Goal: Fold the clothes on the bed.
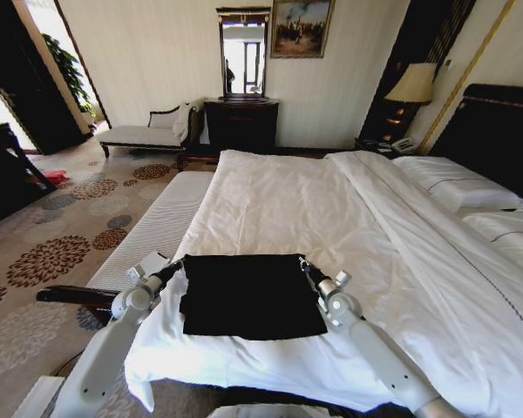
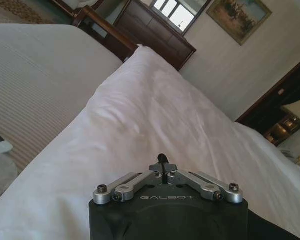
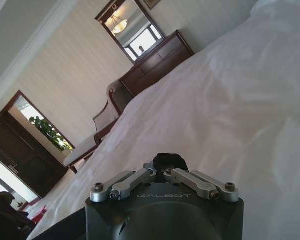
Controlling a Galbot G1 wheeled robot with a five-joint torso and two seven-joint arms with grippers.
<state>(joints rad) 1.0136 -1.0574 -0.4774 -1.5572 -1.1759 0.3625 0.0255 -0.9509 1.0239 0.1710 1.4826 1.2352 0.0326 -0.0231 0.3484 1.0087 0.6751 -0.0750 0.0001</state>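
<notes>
The clothes are one black T-shirt, held up as a rough rectangle over the white bed near its front edge. My left gripper sits at the shirt's far left corner and my right gripper at its far right corner. In the left wrist view the left gripper has its links drawn together and is shut, with a sliver of black at the tips. The right gripper is shut too, with a lump of black cloth between its tips. The shirt's lettering is hidden.
White pillows lie at the right by the dark headboard. A striped bench runs along the bed's left side. A pale chaise, dark dresser and lamp stand by the far wall.
</notes>
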